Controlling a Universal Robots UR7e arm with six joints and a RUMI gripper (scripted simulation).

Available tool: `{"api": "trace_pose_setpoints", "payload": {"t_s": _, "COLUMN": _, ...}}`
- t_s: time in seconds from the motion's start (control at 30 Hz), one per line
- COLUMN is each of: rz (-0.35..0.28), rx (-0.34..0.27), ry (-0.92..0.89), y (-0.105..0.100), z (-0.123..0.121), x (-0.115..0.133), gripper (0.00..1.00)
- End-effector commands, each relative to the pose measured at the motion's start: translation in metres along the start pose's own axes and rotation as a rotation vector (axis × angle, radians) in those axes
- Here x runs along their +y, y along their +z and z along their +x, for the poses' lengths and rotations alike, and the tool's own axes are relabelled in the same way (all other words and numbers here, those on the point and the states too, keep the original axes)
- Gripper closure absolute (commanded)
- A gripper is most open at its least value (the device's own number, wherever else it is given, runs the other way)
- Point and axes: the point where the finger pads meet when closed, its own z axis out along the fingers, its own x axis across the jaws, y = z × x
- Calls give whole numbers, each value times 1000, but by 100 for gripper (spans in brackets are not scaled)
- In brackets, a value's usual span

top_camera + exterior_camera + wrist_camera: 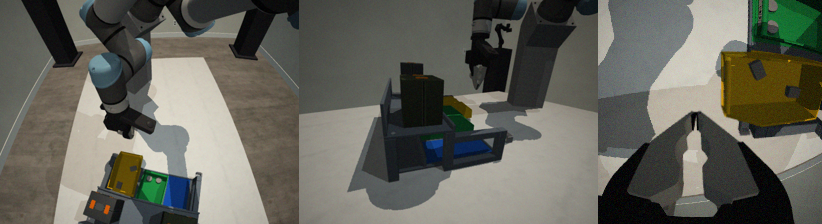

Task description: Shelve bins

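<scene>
The tool point(477, 85) hangs pressed together, pinching nothing, above the worktop point(184, 105); the yellow bin point(126, 173) shows no readable label.

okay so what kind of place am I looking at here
Probably a robot test cell or workshop: one arm with a gripper over a white table, a small grey shelf holding colored parts bins, and bare walls.
</scene>
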Motion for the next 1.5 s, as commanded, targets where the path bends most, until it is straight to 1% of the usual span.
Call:
{"api": "trace_pose_setpoints", "payload": {"t_s": 0.0, "rz": 0, "rx": 1, "ry": 0, "y": 0, "z": 0, "x": 0, "gripper": 100}}
{"api": "trace_pose_setpoints", "payload": {"t_s": 0.93, "rz": 0, "rx": 1, "ry": 0, "y": 1, "z": 0, "x": 0, "gripper": 100}}
{"api": "trace_pose_setpoints", "payload": {"t_s": 1.13, "rz": 0, "rx": 0, "ry": 0, "y": 6, "z": 0, "x": 0, "gripper": 100}}
{"api": "trace_pose_setpoints", "payload": {"t_s": 1.47, "rz": 0, "rx": 0, "ry": 0, "y": 22, "z": 0, "x": 0, "gripper": 100}}
